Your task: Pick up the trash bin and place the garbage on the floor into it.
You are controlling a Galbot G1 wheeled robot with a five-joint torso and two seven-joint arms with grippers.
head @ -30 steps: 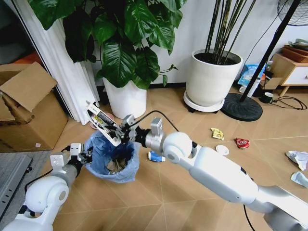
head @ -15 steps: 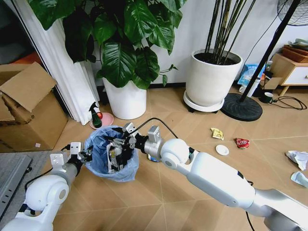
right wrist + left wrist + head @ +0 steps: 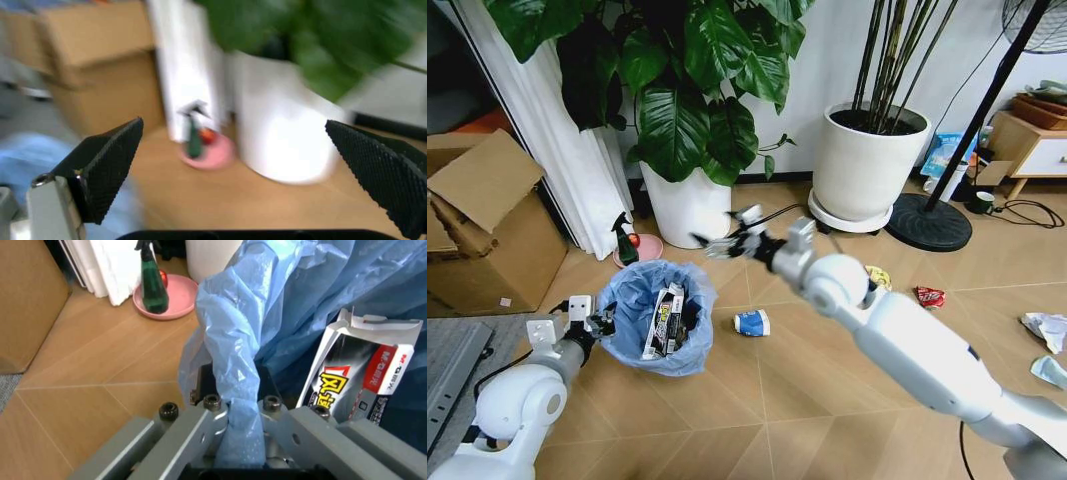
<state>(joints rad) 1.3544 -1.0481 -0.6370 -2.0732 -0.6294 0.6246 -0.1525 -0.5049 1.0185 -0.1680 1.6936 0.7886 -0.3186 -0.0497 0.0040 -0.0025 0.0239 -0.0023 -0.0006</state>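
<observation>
Trash bin (image 3: 659,318), small, round & dark w/ crinkled light-blue bag over its rim, sits on chevron wood floor (image 3: 757,410) near a white plant pot (image 3: 689,206). Left gripper (image 3: 597,322) is clenched on the bag at the bin's left rim; in the left wrist view blue plastic is bunched between its fingers (image 3: 200,427). A black-white-red wrapper (image 3: 664,320) stands inside the bin. Right gripper (image 3: 725,236) hovers above & beyond the bin, fingers spread wide, nothing in it. Garbage on floor: blue-white cup (image 3: 751,322) just right of bin; yellow wrapper (image 3: 879,277), red wrapper (image 3: 930,296), white tissues (image 3: 1046,329) farther right.
</observation>
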